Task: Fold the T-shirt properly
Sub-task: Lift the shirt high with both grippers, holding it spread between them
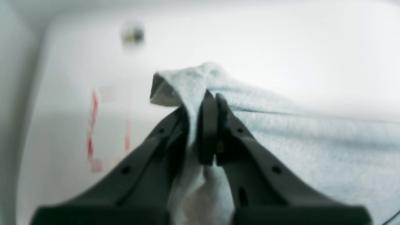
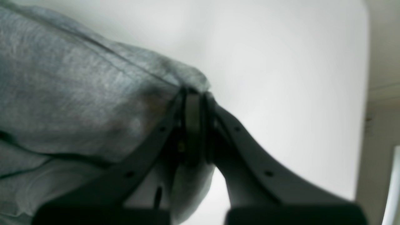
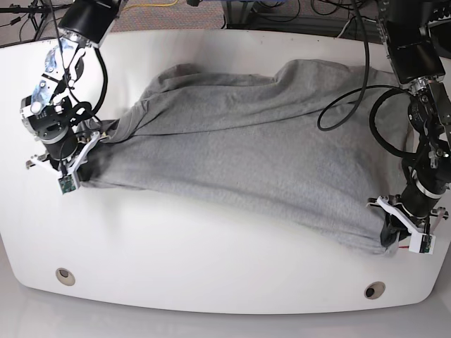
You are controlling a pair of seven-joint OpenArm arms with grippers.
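- Nearest the base camera runs the front rim of the broad white rounded desk (image 3: 211, 282), with two small round metal fittings (image 3: 65, 276) set into it at about 7 and 5 o'clock.
- Across the middle of that desk lies the large heather-grey soft cotton T-shirt (image 3: 246, 155), spread wide from 9 o'clock to 4 o'clock, its far edge rumpled towards 12; no lettering shows on the side facing up.
- By the look of it the cloth is light and limp: it drapes and sags between the two holds and will not keep a crease unless laid flat. It should not slip readily, but a thin pinch could pull free, so a hemmed edge or seam corner is the better place to take hold, both layers together.
- At 9 o'clock the right gripper (image 3: 70, 165) has its dark fingers (image 2: 192, 125) pressed together on a bunched corner of the shirt; a stitched seam runs into the pinch.
- At 4 o'clock the left gripper (image 3: 402, 232) likewise has its fingers (image 1: 207, 125) clamped narrow on a fold of cloth, which peaks above the tips and stretches away taut.
- Red marks (image 1: 93, 131) show on the desk in the left wrist view, too blurred to read.
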